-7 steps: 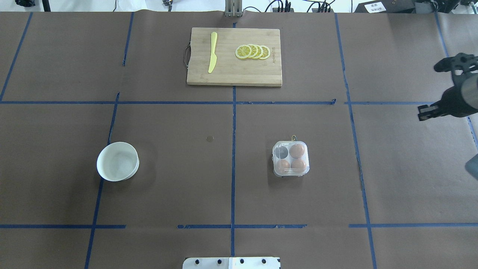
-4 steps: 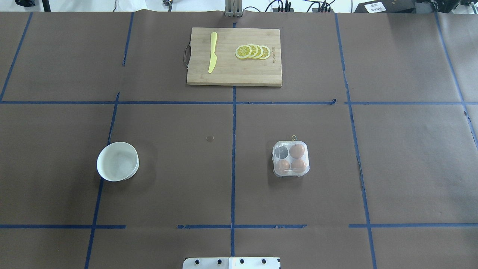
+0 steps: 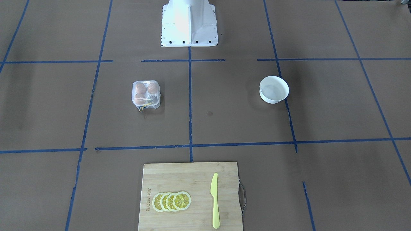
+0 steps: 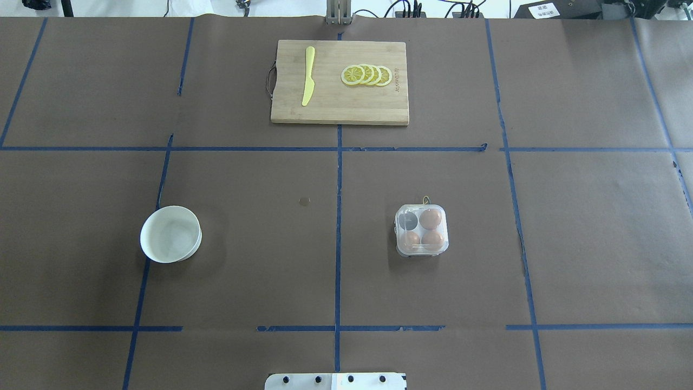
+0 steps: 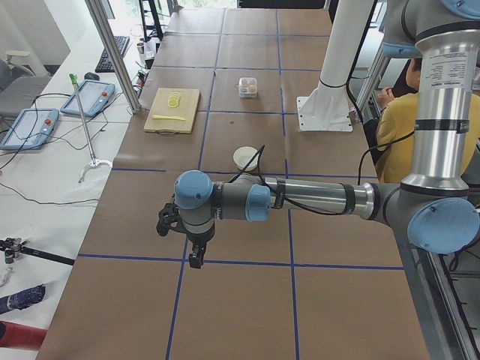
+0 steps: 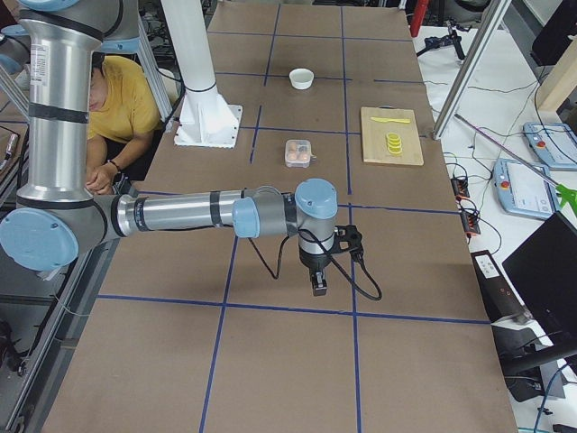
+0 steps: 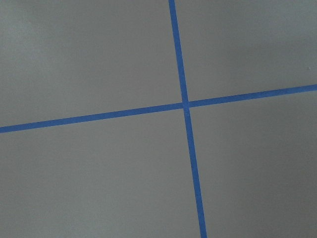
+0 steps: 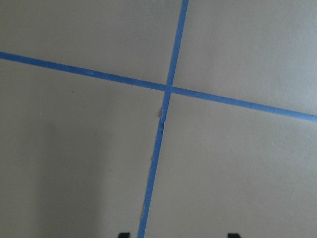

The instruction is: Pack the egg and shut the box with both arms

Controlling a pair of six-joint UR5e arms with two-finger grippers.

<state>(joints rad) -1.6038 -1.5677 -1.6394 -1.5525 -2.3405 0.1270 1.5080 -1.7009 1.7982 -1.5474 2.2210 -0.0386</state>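
Meanwhile, box (image 4: pixel 422 251) with three eggs (image 4: pixel 431 218) mid-table; right fingers (image 8: pixel 233 235) apart, empty; left fingers (image 5: pixel 196 259) of unclear state.

three eggs (image 4: pixel 430 218), one box (image 4: pixel 407 220), one bowl (image 4: pixel 170 234), one knife (image 4: pixel 308 76), four lemon slices (image 4: pixel 367 75)

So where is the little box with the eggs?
In the overhead view the box sits on the robot's right side, right of the centre blue line, across it from the white bowl.
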